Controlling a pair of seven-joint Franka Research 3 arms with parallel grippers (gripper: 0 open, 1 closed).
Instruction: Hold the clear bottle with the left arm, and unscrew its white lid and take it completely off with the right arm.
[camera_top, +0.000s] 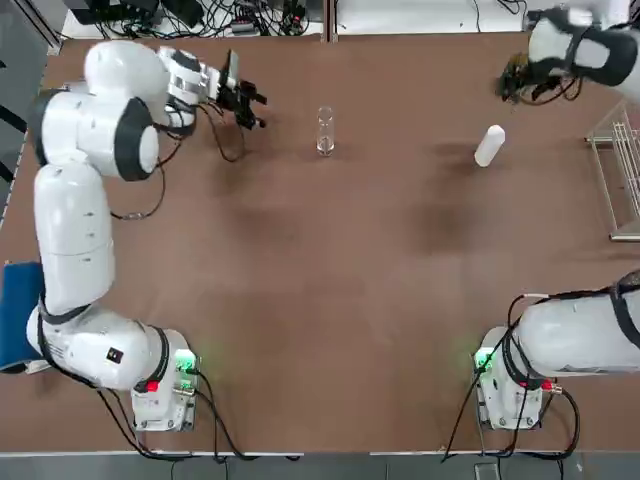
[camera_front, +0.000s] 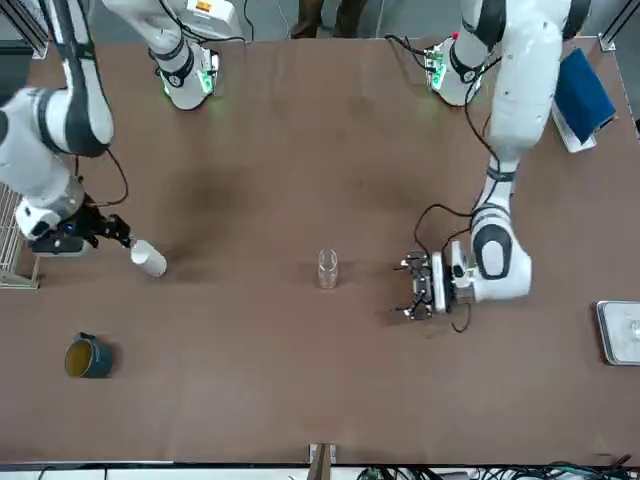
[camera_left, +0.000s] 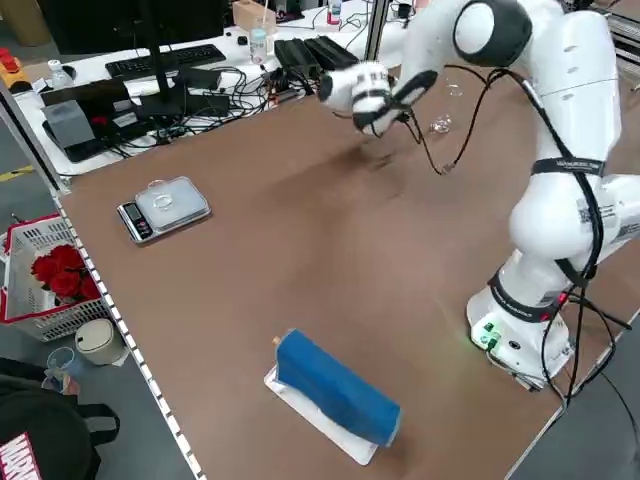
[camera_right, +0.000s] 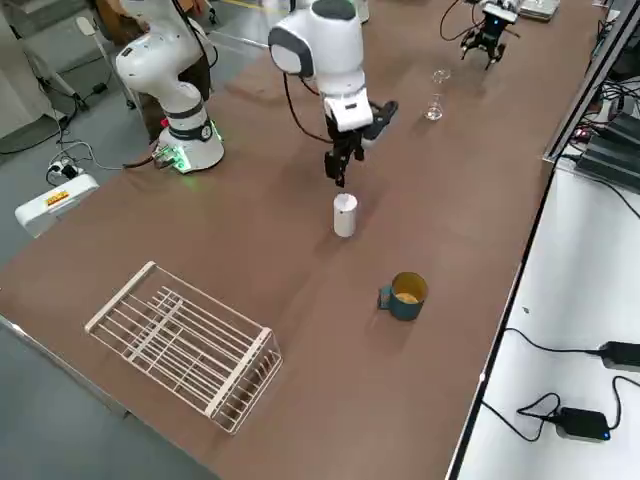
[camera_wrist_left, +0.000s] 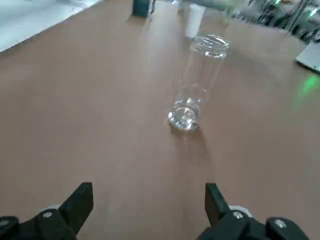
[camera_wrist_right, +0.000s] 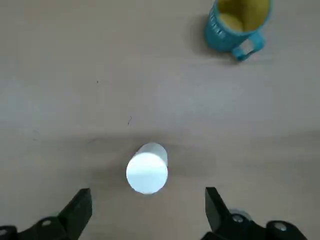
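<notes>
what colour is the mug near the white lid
Teal outside, yellowish inside; the mug shows best in the right wrist view, beyond the white lid.

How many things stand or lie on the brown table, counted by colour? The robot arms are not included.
Clear: 1, the clear bottle, open at the top.
White: 3, the white lid, the wire rack and the flat white thing under the blue roll.
Teal: 1, the mug.
Blue: 1, the blue roll.
Grey: 1, the scale.
Total: 7.

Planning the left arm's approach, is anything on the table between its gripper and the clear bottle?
Nothing visible: bare table separates the left gripper from the upright, uncapped clear bottle.
</notes>
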